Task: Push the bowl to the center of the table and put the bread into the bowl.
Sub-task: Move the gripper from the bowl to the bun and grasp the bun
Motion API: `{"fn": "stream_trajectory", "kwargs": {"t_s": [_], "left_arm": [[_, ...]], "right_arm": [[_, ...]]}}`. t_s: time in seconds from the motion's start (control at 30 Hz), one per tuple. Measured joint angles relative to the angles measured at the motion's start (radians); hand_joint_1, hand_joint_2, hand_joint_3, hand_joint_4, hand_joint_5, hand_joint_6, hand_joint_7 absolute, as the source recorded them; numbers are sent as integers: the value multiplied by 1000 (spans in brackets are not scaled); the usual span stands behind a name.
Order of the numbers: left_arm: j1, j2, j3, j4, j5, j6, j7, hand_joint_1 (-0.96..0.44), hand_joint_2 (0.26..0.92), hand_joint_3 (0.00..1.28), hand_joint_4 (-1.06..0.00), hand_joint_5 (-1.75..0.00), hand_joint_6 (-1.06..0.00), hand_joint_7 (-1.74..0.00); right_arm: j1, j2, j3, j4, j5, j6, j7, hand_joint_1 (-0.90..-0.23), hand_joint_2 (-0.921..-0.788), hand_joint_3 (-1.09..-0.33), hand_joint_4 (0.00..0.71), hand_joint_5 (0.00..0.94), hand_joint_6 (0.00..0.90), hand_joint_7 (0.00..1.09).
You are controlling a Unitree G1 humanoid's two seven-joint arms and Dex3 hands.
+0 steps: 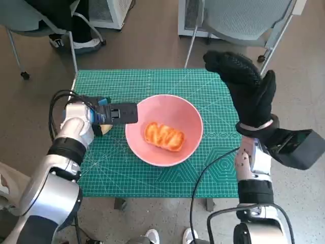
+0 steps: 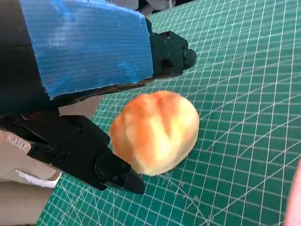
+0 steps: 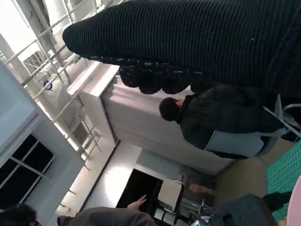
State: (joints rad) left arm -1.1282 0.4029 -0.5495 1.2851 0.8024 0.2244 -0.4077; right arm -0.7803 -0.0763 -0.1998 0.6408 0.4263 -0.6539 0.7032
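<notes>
The pink bowl [image 1: 133, 145] stands near the middle of the green cutting mat [image 1: 203, 168], and a glazed orange bread [image 1: 163, 135] lies inside it. My left hand [image 1: 109, 113] lies low at the bowl's left side, its black camera mount reaching to the rim. A round pale bun [image 2: 157, 132] rests on the mat [image 2: 244, 70] between that hand's fingers [image 2: 169, 52] and thumb [image 2: 113, 172]; it peeks out below the hand [image 1: 105, 129]. My right hand [image 1: 249, 89] is raised well above the table's right side, fingers close together, holding nothing.
Chairs stand beyond the far edge [image 1: 238, 20] and at the far left [image 1: 30, 20]. A black cable [image 1: 205, 170] crosses the mat's near right corner. Shoes [image 1: 152, 236] show below the near edge. A seated person [image 3: 221, 117] appears in the right wrist view.
</notes>
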Motion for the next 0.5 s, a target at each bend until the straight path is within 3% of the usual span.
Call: {"fn": "stream_trajectory", "kwargs": {"t_s": [0.33,0.4,0.43,0.5], "left_arm": [[0,-20,-1,25,-19,8,13,-242,698,11,-26,-12,-109,-12],[0,-23,-1,30,-23,9,20,-178,719,11,-115,-533,-124,-5],[0,-24,1,31,-25,10,24,-136,719,24,-166,-970,-131,-5],[0,-25,4,33,-34,14,31,-86,724,37,-227,-1349,-137,-4]], "right_arm": [[2,-3,0,-12,1,11,0,-692,-921,-901,111,3,0,420],[3,-4,0,-15,1,14,0,-693,-921,-900,111,3,0,421],[3,-5,0,-16,2,16,0,-693,-921,-900,111,3,0,422],[4,-8,0,-18,2,18,0,-694,-921,-899,112,3,1,423]]}}
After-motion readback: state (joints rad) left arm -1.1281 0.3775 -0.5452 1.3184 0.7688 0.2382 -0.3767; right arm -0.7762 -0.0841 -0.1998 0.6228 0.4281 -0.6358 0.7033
